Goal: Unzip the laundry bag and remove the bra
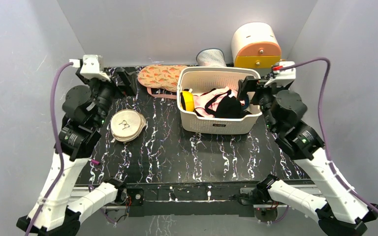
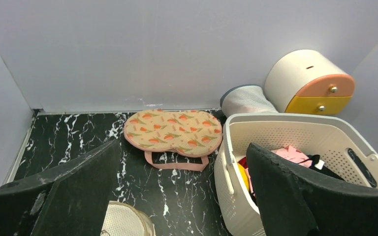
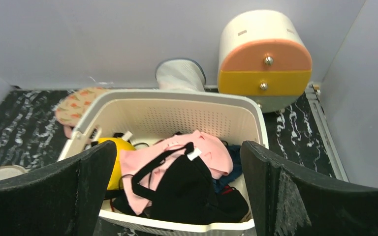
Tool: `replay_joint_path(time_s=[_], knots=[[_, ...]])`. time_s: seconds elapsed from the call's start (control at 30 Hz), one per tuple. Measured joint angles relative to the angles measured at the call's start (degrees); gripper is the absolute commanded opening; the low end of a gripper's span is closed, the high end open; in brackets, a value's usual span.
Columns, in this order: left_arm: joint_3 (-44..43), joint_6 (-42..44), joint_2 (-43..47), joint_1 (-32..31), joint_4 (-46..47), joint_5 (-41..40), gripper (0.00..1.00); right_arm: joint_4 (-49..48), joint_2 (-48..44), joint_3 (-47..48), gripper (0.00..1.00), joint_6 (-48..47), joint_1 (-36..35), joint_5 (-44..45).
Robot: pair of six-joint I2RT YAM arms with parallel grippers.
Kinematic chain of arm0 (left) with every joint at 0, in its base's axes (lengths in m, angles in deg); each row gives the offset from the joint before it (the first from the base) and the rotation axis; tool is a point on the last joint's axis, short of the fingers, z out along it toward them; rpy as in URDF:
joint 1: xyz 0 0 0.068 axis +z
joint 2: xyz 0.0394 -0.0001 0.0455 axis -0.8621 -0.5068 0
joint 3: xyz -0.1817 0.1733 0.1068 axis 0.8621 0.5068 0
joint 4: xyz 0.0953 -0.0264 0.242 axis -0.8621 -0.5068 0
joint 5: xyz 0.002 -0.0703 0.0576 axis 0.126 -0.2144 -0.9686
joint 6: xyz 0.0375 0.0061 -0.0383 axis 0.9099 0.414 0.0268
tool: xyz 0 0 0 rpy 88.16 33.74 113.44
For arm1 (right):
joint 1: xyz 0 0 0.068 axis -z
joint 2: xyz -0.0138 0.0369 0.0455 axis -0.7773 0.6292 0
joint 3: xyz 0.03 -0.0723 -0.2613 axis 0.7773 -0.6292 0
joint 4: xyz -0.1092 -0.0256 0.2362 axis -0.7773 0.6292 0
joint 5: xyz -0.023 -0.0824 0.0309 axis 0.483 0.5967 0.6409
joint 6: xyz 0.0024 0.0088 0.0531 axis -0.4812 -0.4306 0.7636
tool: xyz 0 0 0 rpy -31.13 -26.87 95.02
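Your left gripper point(image 1: 124, 81) and right gripper point(image 1: 246, 86) are both wide open, holding nothing. The pink bag point(image 1: 161, 77) lies flat just beside the white basket point(image 1: 216, 129).

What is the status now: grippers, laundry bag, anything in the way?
Left gripper and right gripper: jaws open, empty. Laundry bag flat at the back, untouched; bra in the basket. White basket close on its right.

Robot lab booth: grey walls point(image 1: 177, 29) enclose a marbled table point(image 1: 177, 152).
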Motion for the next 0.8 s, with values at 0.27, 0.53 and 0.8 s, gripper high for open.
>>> replay_joint_path(time_s=[0.27, 0.53, 0.8], knots=[[0.6, -2.9, -10.9, 4.6, 1.8, 2.0, 0.98, -2.2, 3.9, -8.7, 0.98, 3.1, 6.6, -1.6], [0.6, -9.1, -26.9, 11.0, 3.2, 8.9, 0.98, -4.5, 4.4, -14.8, 0.98, 7.8, 12.8, -6.2], [-1.9, -21.5, -47.1, 20.7, 6.2, 21.2, 0.98, -8.4, -1.2, -19.4, 0.98, 9.8, 16.0, -16.1]])
